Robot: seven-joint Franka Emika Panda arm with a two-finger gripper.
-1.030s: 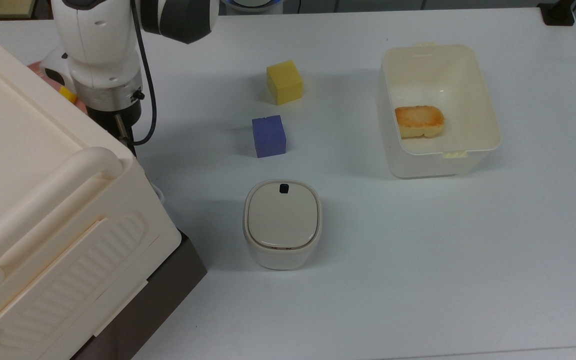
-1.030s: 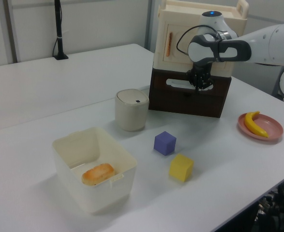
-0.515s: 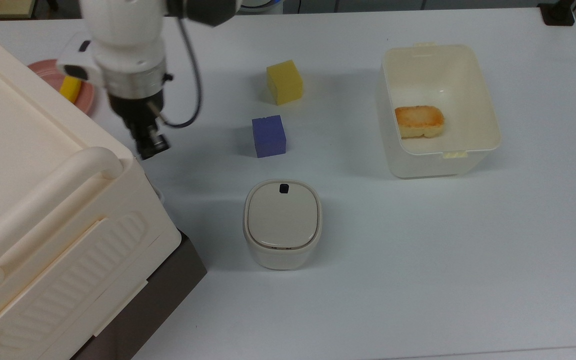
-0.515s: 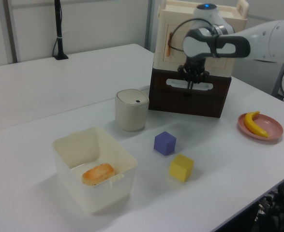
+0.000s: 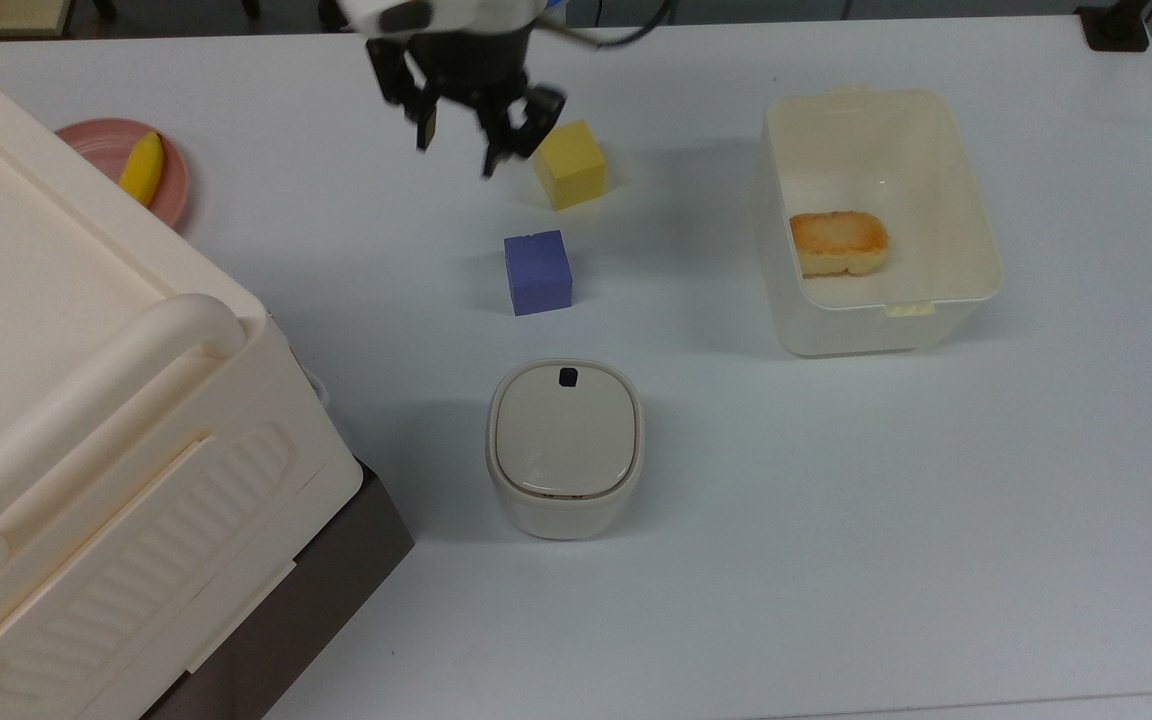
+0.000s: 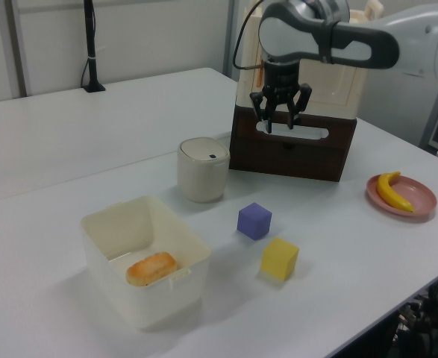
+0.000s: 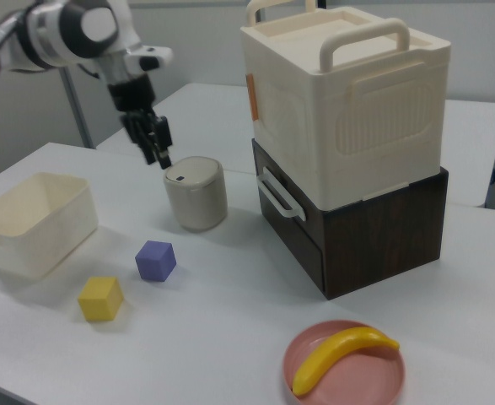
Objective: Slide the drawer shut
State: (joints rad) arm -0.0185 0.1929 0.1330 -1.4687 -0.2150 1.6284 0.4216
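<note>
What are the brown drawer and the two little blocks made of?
The drawer looks like dark wood or wood-look board: a matte brown front with faint grain, and a glossy white loop handle that looks plastic. The yellow block and purple block look like foam or painted wood: dull, no shine, with soft edges. I can't tell which.

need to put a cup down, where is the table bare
Widest bare stretch: the top view's lower right, below the open bin and right of the lidded canister. A smaller patch lies between the pink plate and purple cube. Crowded around the yellow cube, under the gripper.
</note>
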